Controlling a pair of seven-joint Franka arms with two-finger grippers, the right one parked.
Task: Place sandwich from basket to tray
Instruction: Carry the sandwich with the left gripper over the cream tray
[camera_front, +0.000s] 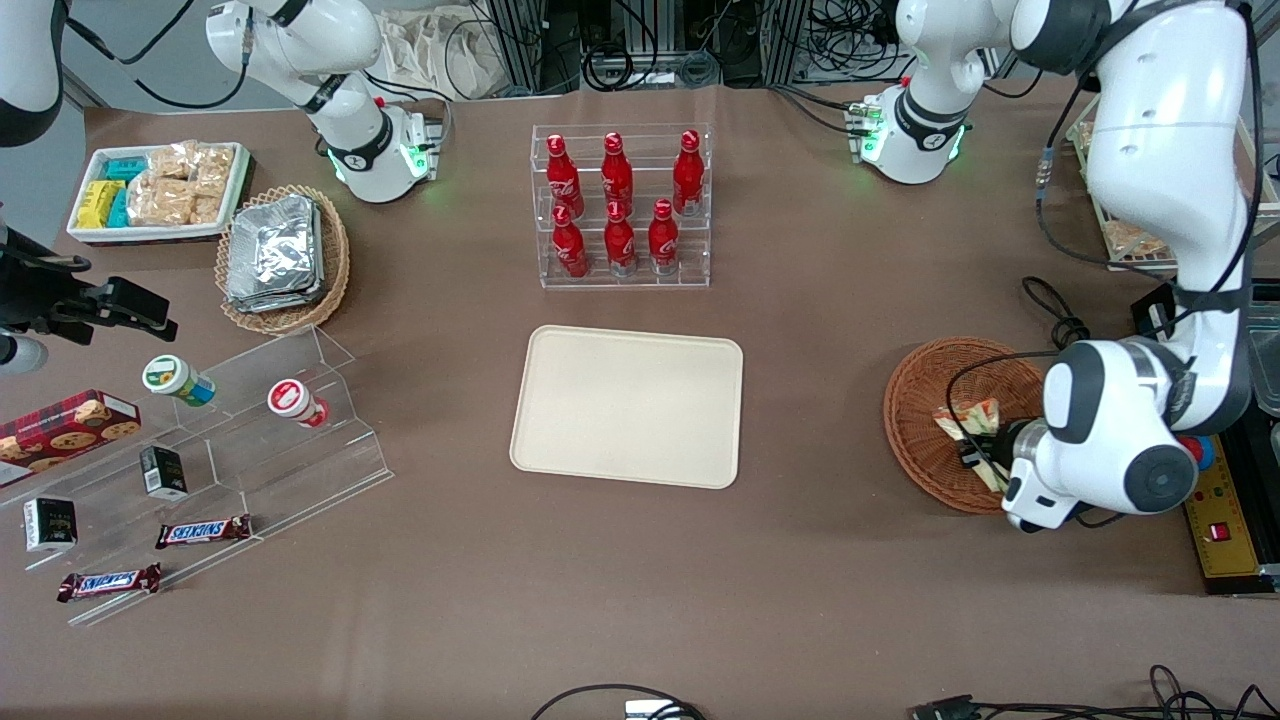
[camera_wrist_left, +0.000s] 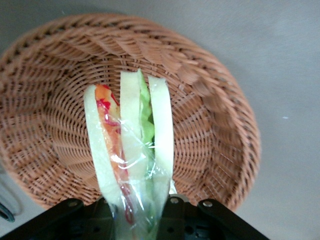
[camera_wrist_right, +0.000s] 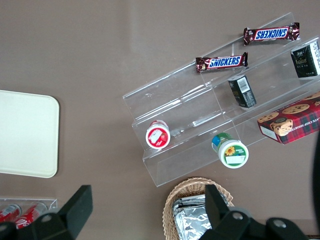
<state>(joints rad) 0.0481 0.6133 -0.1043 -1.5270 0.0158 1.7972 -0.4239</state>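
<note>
Wicker is sitting just under our gripper (camera_wrist_left: 142, 212), which is pinching the wrapped sandwich (camera_wrist_left: 131, 150) by the middle over the basket (camera_wrist_left: 45, 110); we are judging the grasp made, so next we are lifting it clear and carrying it to the tray (camera_front: 628, 405), well apart toward the parked arm

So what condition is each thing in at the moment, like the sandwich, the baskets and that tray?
sandwich: wrapped in clear film, held in the gripper above the basket
gripper: shut on the sandwich, over the basket
basket: nothing else visible inside
tray: bare
red bottles: upright in their clear rack
</note>
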